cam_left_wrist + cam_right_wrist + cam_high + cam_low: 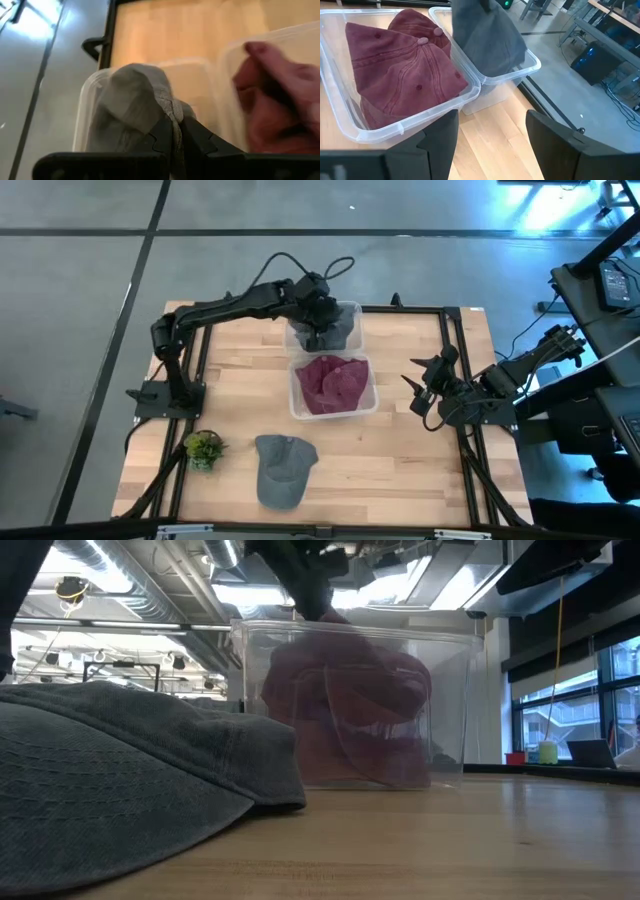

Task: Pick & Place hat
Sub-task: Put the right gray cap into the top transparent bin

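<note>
My left gripper (322, 320) is over the far clear bin (352, 310), shut on a grey hat (132, 100) that reaches down into that bin. The right wrist view shows this hat (487, 40) standing tall out of the bin (532, 62). The nearer clear bin (296, 405) holds dark red hats (333, 383), also visible in the right wrist view (405, 70). A second grey hat (283, 470) lies flat on the table near its front edge. My right gripper (420, 392) waits open at the table's right side, pointing toward the bins. My left gripper pinches a bunched fold of the grey hat's cloth (172, 117) between its two fingers (159, 137), coming from above and pointing down. The hat hangs below the fingers, and its lower part (495, 67) is inside the far bin.
A small green potted plant (204, 448) stands near the table's front left corner. In the low view the second grey hat (110, 770) fills the foreground, with the bin of red hats (345, 710) behind it. Bare wood lies right of the bins and at the front right.
</note>
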Controlling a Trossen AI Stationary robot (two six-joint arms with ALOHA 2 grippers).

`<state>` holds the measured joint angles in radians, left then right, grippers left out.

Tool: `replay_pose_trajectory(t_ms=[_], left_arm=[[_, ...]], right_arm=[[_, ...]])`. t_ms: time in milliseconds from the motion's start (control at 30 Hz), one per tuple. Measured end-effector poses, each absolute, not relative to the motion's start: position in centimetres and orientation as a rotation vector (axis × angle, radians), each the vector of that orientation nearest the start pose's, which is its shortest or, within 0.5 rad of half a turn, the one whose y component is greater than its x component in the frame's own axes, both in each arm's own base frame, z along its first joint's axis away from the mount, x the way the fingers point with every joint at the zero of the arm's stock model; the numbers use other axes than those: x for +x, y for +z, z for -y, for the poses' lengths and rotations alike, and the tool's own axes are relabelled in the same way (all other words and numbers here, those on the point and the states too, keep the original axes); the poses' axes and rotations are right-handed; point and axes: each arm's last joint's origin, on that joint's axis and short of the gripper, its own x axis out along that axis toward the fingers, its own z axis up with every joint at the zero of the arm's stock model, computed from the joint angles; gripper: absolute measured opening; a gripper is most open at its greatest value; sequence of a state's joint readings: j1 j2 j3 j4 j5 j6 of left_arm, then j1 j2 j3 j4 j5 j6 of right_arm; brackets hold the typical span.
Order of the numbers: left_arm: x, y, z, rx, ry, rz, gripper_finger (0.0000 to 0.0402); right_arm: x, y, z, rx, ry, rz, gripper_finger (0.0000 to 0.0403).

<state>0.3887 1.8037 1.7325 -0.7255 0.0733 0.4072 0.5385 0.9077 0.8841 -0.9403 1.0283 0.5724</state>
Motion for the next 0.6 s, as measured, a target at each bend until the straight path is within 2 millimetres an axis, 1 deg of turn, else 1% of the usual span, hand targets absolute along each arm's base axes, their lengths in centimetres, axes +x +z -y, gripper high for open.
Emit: replay_pose_trajectory(t_ms=[167,333,433,600], left_arm=[[37.1,31.8,-16.5,0.165,0.233,-0.879,0.0022],[36.4,31.8,-18.0,0.184,0.351,-0.918,0.0037],[35.9,31.8,-18.9,0.155,0.425,-0.924,0.0046],[35.6,31.8,-19.5,0.142,0.447,-0.924,0.0055]], right_arm=[[14.2,29.8,-5.6,-0.146,-0.612,-0.526,0.0232],[14.2,29.8,-5.6,-0.151,-0.612,-0.529,0.0232],[14.2,29.8,-5.6,-0.152,-0.611,-0.530,0.0232],[14.2,29.7,-5.6,-0.151,-0.607,-0.535,0.0232]])
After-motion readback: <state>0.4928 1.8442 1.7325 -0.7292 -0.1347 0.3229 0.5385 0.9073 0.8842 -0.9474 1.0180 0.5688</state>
